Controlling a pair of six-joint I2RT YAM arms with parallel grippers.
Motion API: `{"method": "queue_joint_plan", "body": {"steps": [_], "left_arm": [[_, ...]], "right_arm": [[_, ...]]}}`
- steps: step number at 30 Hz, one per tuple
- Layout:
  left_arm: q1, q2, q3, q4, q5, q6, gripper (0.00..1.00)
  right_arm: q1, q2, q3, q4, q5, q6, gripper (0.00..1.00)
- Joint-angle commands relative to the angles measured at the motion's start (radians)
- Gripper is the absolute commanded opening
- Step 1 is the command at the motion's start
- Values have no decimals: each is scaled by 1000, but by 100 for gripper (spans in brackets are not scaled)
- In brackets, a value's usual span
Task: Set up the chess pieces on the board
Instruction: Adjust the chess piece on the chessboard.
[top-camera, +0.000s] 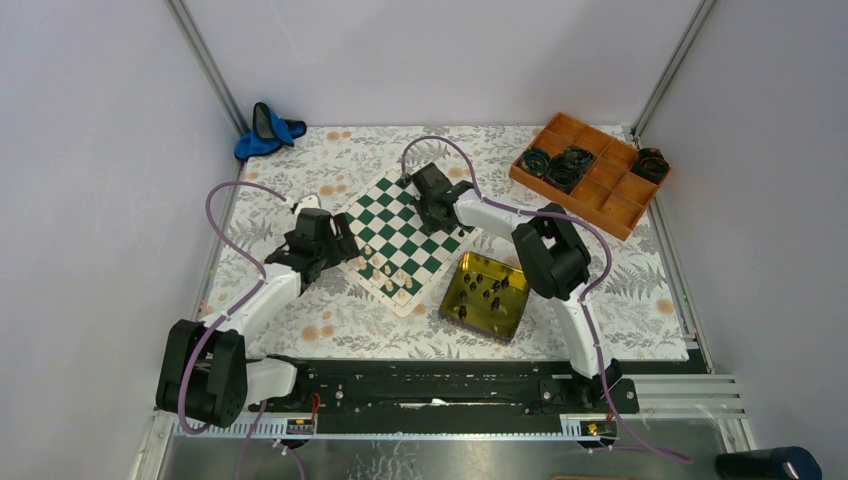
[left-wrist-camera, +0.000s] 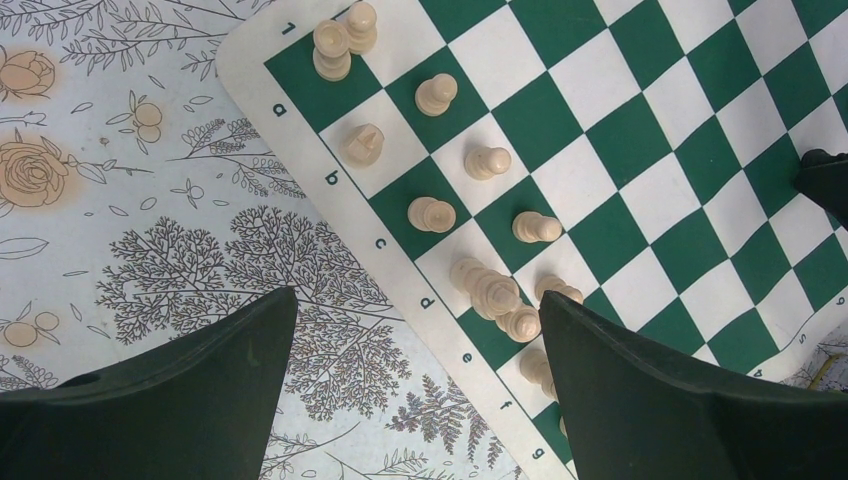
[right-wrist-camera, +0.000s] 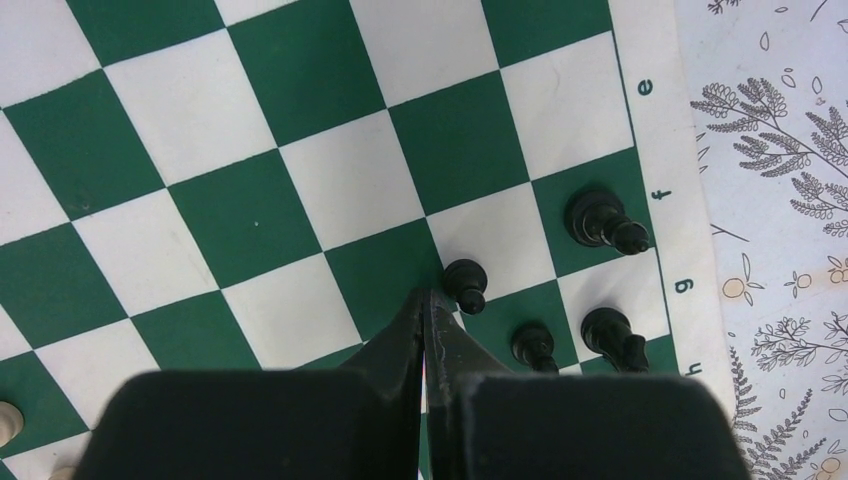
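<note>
The tiny pieces (left-wrist-camera: 430, 214) on the board (top-camera: 405, 235), in the middle of the worktop (top-camera: 330, 330), look light, hard and tippy, best pinched at the thin neck; left fingers (left-wrist-camera: 200, 390) are spread wide, right fingers (right-wrist-camera: 400, 350) squeezed together on nothing.

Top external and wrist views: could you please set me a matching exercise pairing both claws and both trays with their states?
1 left claw
2 right claw
3 yellow tin
4 orange tray

a holds black coiled items
b shut, beside a black pawn
c open, above cream pieces
d holds loose black figures

Pairs: 1-c, 2-b, 3-d, 4-a.
</note>
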Motion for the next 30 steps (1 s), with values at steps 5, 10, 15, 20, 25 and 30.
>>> {"method": "queue_joint_plan", "body": {"steps": [5,10,15,20,25,30], "left_arm": [[-6,8,23,58,8,15,99],[-6,9,22,60,10,15,99],[-5,10,21,59,10,13,99],[-6,11,21,60,10,13,99],[-6,13,21,60,10,12,99],[-5,11,21,60,10,11,99]], "right_arm": [[-15,12,60,4,6,-2,0],[-22,12,55,8,10,-5,0],[-32,12,55,13,8,-7,0],[-39,14,62,11,-1,-6,0],[-39,17,67,9,-18,-7,0],[-39,5,70,2,-63,-9,0]]}}
